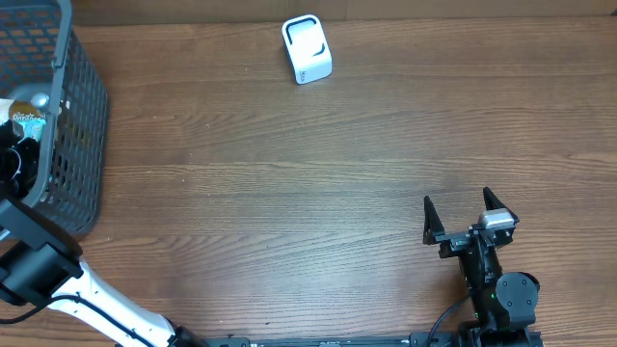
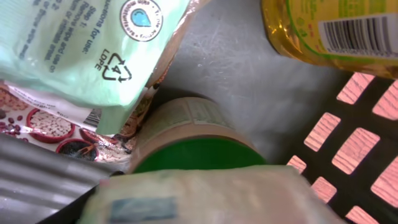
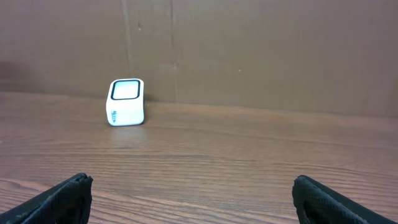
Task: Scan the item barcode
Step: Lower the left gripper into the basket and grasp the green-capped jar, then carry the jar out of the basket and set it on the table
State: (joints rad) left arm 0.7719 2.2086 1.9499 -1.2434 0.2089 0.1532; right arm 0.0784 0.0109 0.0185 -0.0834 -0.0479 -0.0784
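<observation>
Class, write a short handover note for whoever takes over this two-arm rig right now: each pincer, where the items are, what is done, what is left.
Left pincer: down inside the grey basket at the left edge of the table. It is partly open; whether it is closing cannot be told, and no grip shows.
Right pincer: open and empty, near its own base.
Things: the white scanner stands at the far edge. The basket holds a yellow bottle with its barcode showing, a green-lidded jar and a pale green pouch.
Done: no item is out of the basket yet.
Left: grasp one item, lift it out, show its barcode to the scanner.
</observation>
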